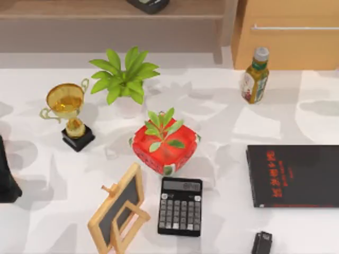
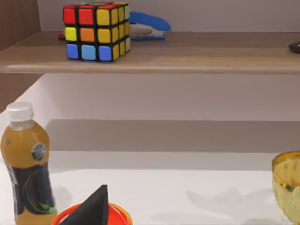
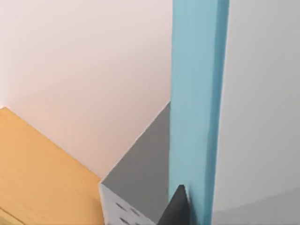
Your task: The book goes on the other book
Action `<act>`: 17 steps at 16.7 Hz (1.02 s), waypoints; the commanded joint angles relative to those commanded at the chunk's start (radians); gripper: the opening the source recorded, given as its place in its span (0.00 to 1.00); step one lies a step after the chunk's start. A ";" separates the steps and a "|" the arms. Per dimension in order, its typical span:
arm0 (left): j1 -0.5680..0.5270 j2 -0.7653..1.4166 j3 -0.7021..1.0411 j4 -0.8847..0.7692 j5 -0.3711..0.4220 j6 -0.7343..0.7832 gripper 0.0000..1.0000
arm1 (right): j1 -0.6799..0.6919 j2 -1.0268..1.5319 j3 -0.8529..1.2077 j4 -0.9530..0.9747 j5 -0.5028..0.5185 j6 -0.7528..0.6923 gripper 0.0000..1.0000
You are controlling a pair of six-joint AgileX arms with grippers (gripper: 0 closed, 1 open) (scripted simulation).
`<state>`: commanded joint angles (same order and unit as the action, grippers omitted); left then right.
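Against the right claw [image 3: 180, 213], the book [image 3: 197, 93] shows its teal side, apparently pinched, though uncertainly; stiff and weighty, it suits a spine-side grip. Black other book [image 1: 296, 174] lies at table's right.

Trophy [image 1: 68, 114], calculator [image 1: 180, 206], chalkboard [image 1: 119, 208], bottle [image 1: 255, 75] on table [image 1: 228, 132].
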<state>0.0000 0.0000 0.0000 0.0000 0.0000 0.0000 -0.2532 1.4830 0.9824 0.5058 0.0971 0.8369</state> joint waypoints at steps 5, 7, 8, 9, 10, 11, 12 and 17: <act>0.000 0.000 0.000 0.000 0.000 0.000 1.00 | 0.312 -0.233 -0.330 -0.071 0.251 0.505 0.00; 0.000 0.000 0.000 0.000 0.000 0.000 1.00 | 0.468 -0.293 -0.448 -0.108 0.332 0.685 0.00; 0.000 0.000 0.000 0.000 0.000 0.000 1.00 | 0.547 -0.316 -0.503 -0.128 0.367 0.767 0.00; 0.000 0.000 0.000 0.000 0.000 0.000 1.00 | 0.622 -0.335 -0.555 -0.148 0.400 0.843 0.00; 0.000 0.000 0.000 0.000 0.000 0.000 1.00 | 0.694 -0.350 -0.603 -0.168 0.430 0.912 0.00; 0.000 0.000 0.000 0.000 0.000 0.000 1.00 | 0.761 -0.362 -0.648 -0.188 0.456 0.974 0.00; 0.000 0.000 0.000 0.000 0.000 0.000 1.00 | 0.820 -0.370 -0.688 -0.207 0.479 1.029 0.00; 0.000 0.000 0.000 0.000 0.000 0.000 1.00 | 0.980 -0.382 -0.799 -0.264 0.540 1.173 0.00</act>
<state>0.0000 0.0000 0.0000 0.0000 0.0000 0.0000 0.7269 1.1013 0.1838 0.2414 0.6368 2.0096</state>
